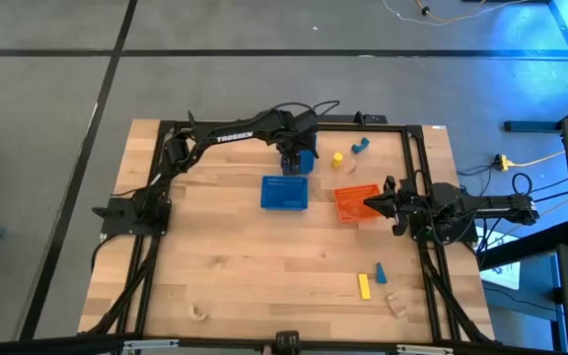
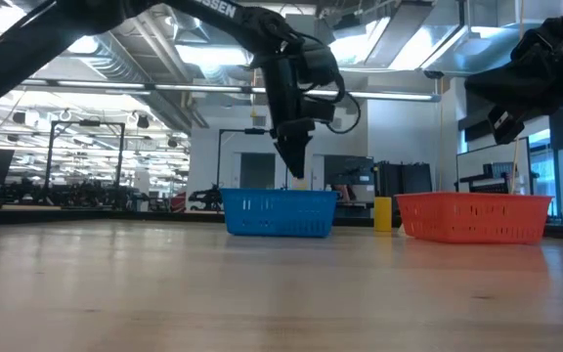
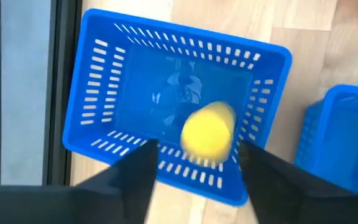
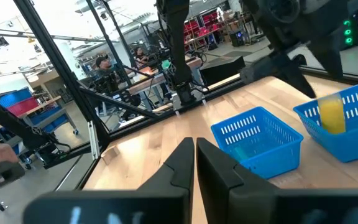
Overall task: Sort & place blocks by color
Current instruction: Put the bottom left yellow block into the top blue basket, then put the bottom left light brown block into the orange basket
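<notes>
My left gripper (image 1: 299, 158) hangs open over the far blue basket (image 3: 166, 106), fingers pointing down. A yellow block (image 3: 207, 130) shows blurred between the spread fingers and touches neither. In the right wrist view the yellow block (image 4: 331, 115) is below the fingertips, at the height of that basket's rim (image 4: 353, 102). My right gripper (image 1: 371, 204) is shut and empty, level over the orange basket (image 1: 356, 204). A yellow cylinder (image 1: 336, 158), a blue block (image 1: 360, 146) and a wooden block (image 1: 346, 168) stand on the table at the far right.
A second blue basket (image 1: 284, 192) stands just nearer than the first. A yellow bar (image 1: 364, 285), a blue cone (image 1: 380, 272) and a wooden block (image 1: 394, 304) lie at the near right. A wooden piece (image 1: 197, 314) lies at the near left.
</notes>
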Robot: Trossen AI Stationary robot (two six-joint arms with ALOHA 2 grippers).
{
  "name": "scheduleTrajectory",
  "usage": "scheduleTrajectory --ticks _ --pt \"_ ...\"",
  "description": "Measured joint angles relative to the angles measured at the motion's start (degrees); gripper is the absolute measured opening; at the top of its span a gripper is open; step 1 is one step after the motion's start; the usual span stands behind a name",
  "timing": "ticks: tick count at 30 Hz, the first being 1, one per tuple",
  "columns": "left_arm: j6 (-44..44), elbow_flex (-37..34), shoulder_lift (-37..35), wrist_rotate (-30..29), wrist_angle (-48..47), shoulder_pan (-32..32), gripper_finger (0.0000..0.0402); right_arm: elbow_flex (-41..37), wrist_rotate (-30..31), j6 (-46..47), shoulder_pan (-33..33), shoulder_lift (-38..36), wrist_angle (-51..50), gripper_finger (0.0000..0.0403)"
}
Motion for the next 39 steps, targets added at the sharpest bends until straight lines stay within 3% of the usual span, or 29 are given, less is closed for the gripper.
scheduleTrajectory --ticks 5,12,17,24,28,31,34,39 --pt "-2.60 0.00 -3.56 -1.01 -2.22 -0.30 0.0293 0.00 0.00 0.00 0.01 0.00 -0.01 0.0020" --pt "-15.43 -1.34 -14.06 5.39 -7.46 -6.24 0.0296 0.00 0.00 0.00 0.02 0.00 -0.02 0.0020" --pt "-18.08 -8.84 -25.22 5.65 -7.11 -19.92 0.0292 0.00 0.00 0.00 0.00 -0.02 0.00 0.0020" --pt "-34.00 -28.80 -36.96 0.77 -6.80 -49.19 0.0292 0.00 0.00 0.00 0.02 -0.02 0.00 0.0020" --pt "-48.76 -37.03 -36.93 -1.18 -3.04 -67.02 0.0292 0.00 0.00 0.00 0.00 -0.02 -0.01 0.0020" --pt "-56.40 -38.23 -33.19 -1.86 0.76 -75.94 0.0292 0.00 -0.01 0.00 0.02 -0.02 -0.01 0.0020" --pt "-59.34 -36.91 -27.96 -1.62 -0.10 -79.58 0.0292 0.00 0.00 0.00 0.02 -0.02 0.00 0.0020" --pt "-59.88 -35.91 -20.46 -0.80 0.03 -79.63 0.0292 0.00 0.00 0.00 0.00 -0.02 -0.01 0.0020"
